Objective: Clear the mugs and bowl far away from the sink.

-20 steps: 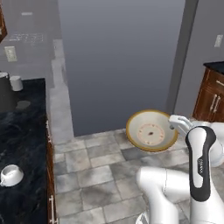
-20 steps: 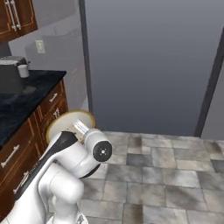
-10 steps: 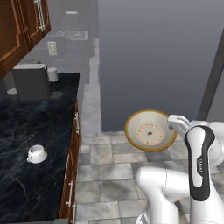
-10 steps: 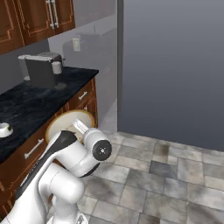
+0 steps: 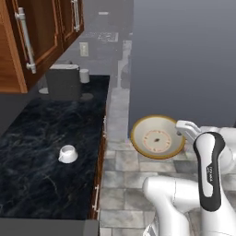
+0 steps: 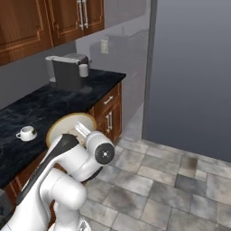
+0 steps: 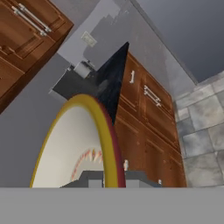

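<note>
Bowl first, in the left base view: it is cream with a yellow rim, and it is held up in the air on its edge, over the tiled floor and just beside the dark counter. The gripper pinches the bowl's right rim, jaws nearly closed on it. A white mug sits upright on the counter, well apart from the bowl. A grey coffee machine stands at the back of the counter with a small white cup by it. Half a second ago the mug and the coffee machine were further left in the picture. The whole picture slid, so the camera moved, not the things. The bowl sits at the same spot next to the arm as before.

In the right base view the bowl peeks out behind the white arm, in front of the wooden drawers. The white mug is on the counter to the left, close to the bowl's side. The coffee machine is further back. Since the earlier picture everything has slid toward the right, the big grey panel too.

In the hand view the bowl is right up close, seen edge-on, with its yellow rim running down between the finger tips. The tips themselves are too hidden to see well. Brown cabinets are behind it.
</note>
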